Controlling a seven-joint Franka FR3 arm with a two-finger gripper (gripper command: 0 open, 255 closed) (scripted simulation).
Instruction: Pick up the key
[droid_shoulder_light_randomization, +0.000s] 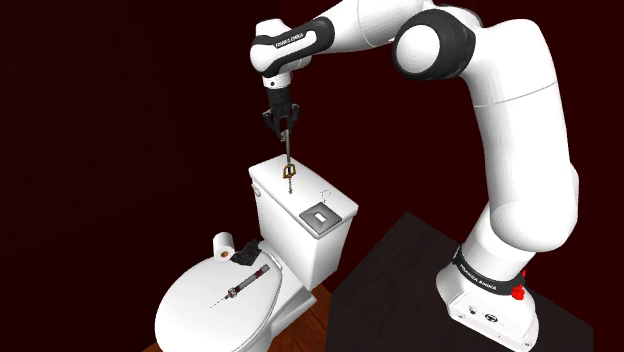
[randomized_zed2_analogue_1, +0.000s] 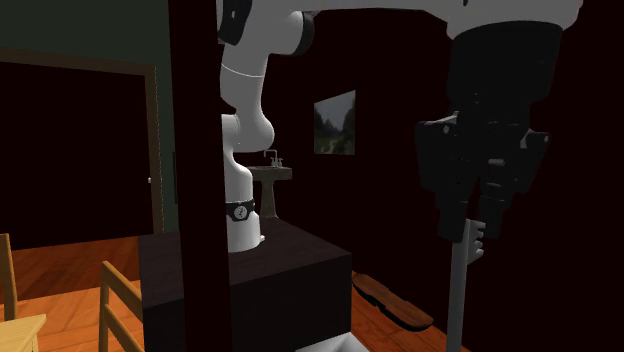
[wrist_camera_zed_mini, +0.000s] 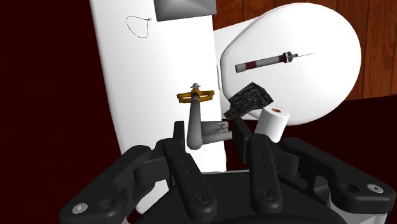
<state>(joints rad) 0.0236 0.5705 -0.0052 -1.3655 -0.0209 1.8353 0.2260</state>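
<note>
My gripper (droid_shoulder_light_randomization: 283, 126) hangs over the white toilet tank lid (droid_shoulder_light_randomization: 270, 180), shut on the key (droid_shoulder_light_randomization: 287, 155). The key is a long grey shaft pointing straight down, with a golden end (droid_shoulder_light_randomization: 289, 172) close above the lid. In the wrist view the black fingers (wrist_camera_zed_mini: 179, 141) clasp the toothed end of the key (wrist_camera_zed_mini: 195, 121), and its golden end (wrist_camera_zed_mini: 195, 96) points away from the hand. In the second exterior view the gripper (randomized_zed2_analogue_1: 478, 222) is large at the right, with the grey key shaft (randomized_zed2_analogue_1: 460, 295) hanging below it.
A grey plate (droid_shoulder_light_randomization: 319, 217) and a thin wire loop (wrist_camera_zed_mini: 137, 25) lie on the tank lid. On the closed toilet seat (droid_shoulder_light_randomization: 200, 310) lies a syringe (droid_shoulder_light_randomization: 247, 284), with a paper roll (droid_shoulder_light_randomization: 224, 242) and a dark block (droid_shoulder_light_randomization: 247, 256) behind it. The black stand (droid_shoulder_light_randomization: 400, 290) is at the shoulder view's lower right.
</note>
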